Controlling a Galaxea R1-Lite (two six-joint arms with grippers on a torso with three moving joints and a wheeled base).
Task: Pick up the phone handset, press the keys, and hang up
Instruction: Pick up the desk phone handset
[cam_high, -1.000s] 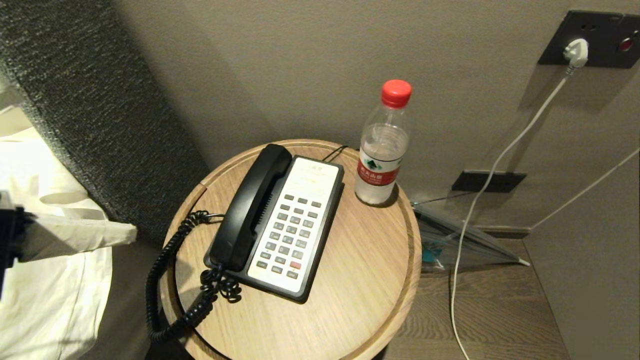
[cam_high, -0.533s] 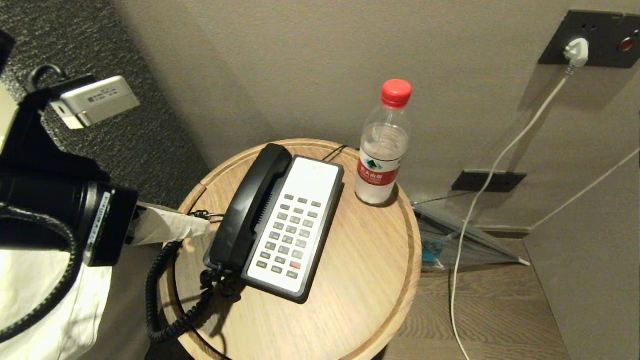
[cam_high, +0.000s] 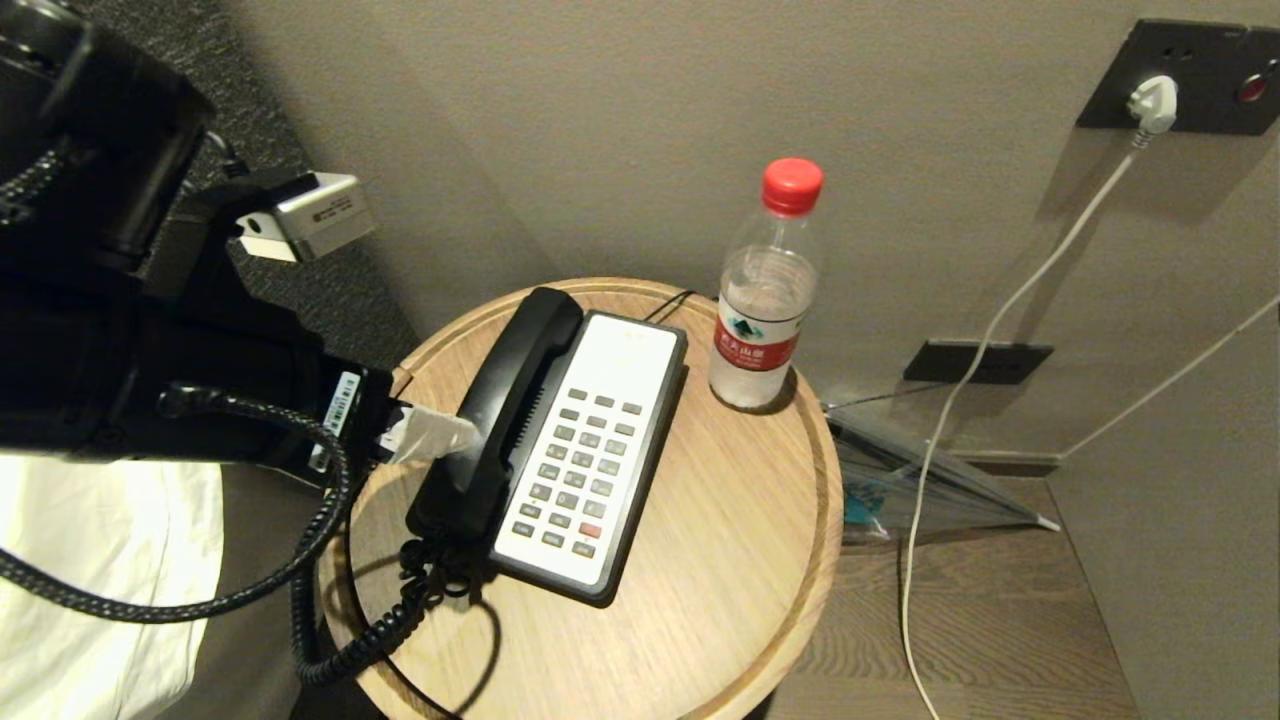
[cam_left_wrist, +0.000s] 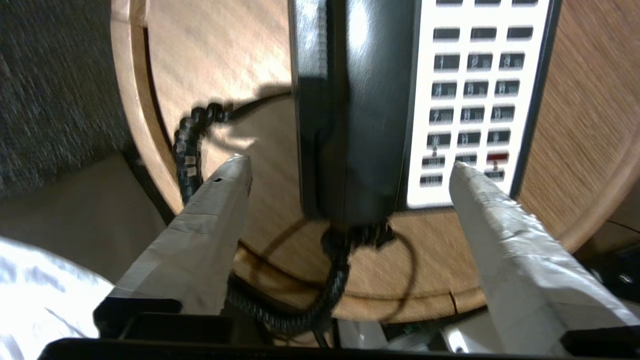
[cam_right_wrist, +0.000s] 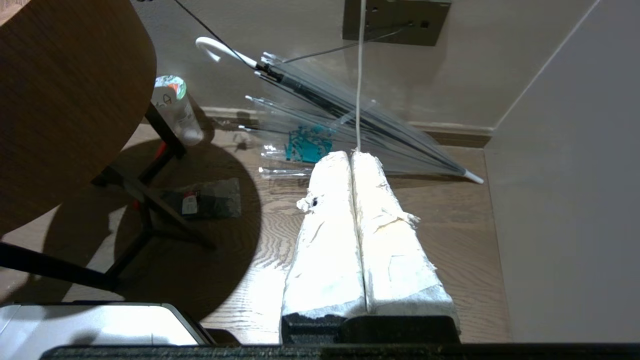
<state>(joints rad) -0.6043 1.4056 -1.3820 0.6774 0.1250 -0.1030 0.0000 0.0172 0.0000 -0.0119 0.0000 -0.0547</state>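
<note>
The glossy black phone handset (cam_high: 505, 400) lies in its cradle on the left side of the phone base, beside the white panel of keys (cam_high: 590, 455). Its coiled cord (cam_high: 320, 560) loops off the table's left edge. My left gripper (cam_high: 440, 435) reaches in from the left, level with the handset's lower half. In the left wrist view this gripper (cam_left_wrist: 348, 164) is open, with the taped fingertips (cam_left_wrist: 235, 172) standing either side of the handset (cam_left_wrist: 360, 125) and touching nothing. The keys (cam_left_wrist: 470, 95) show past it. My right gripper (cam_right_wrist: 352, 155) hangs shut and empty over the floor, outside the head view.
The phone sits on a round wooden table (cam_high: 790, 610) with a raised rim. A red-capped water bottle (cam_high: 765, 290) stands at the back right of it. A clear umbrella (cam_high: 920, 480) lies on the floor to the right, under a white cable (cam_high: 960, 400). White bedding (cam_high: 100, 560) is at the left.
My left arm has swung in from the left edge of the head view to the handset's side. Its fingers have gone from shut to wide open.
</note>
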